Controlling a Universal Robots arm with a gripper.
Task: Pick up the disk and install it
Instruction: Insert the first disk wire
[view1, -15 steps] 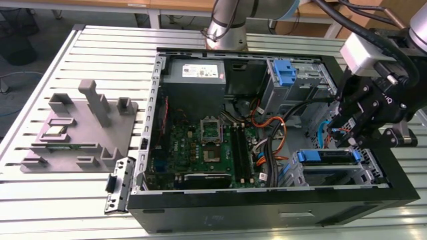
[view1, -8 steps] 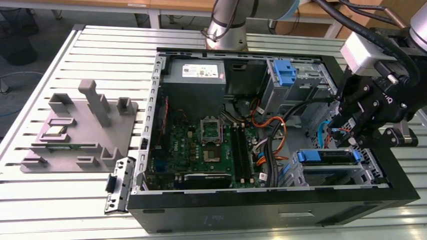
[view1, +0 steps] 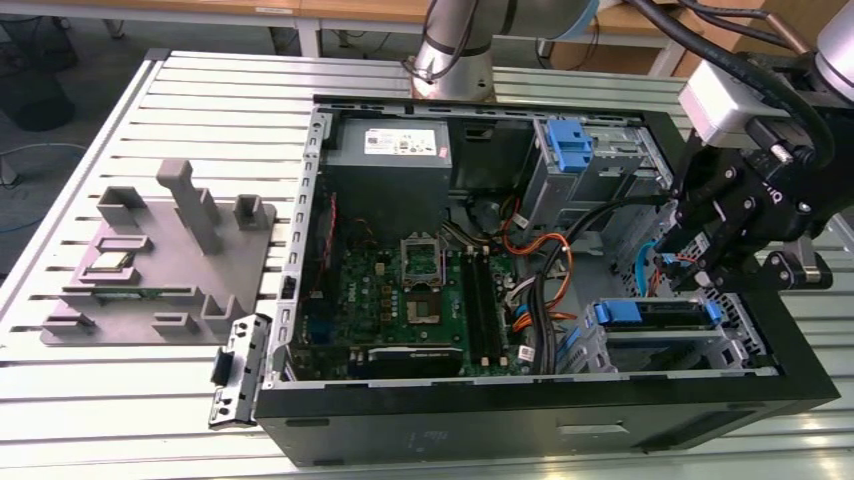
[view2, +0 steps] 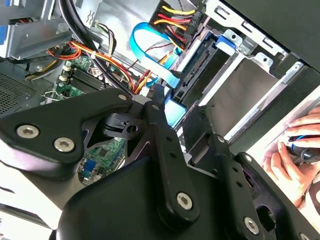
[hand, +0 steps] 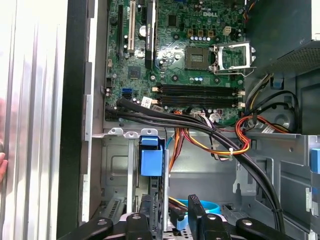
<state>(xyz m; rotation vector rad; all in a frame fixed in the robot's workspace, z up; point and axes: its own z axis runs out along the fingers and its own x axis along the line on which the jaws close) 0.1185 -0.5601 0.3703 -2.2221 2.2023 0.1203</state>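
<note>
**Disk on edge in the drive bay, claw parted just above it**

The disk (view1: 650, 315) stands on edge in the drive bay of the open computer case (view1: 534, 420), at the corner toward the exterior view's right, with a blue rail at each end. The claw (view1: 703, 268) hangs just over it, fingers spread wider than the disk's edge and clamping nothing that can be made out. The second wrist view shows the disk's black connector edge, a light-blue ribbon cable (view2: 145, 45) near the fingertips, and a person's hand (view2: 292, 145) outside the case wall. The first wrist view shows instead the disk's blue tab, with the motherboard (hand: 190, 60) and a black cable bundle (hand: 200, 127) beyond it. The exterior view adds a grey fixture (view1: 160, 260) on the slatted counter (view1: 134, 400).
</note>
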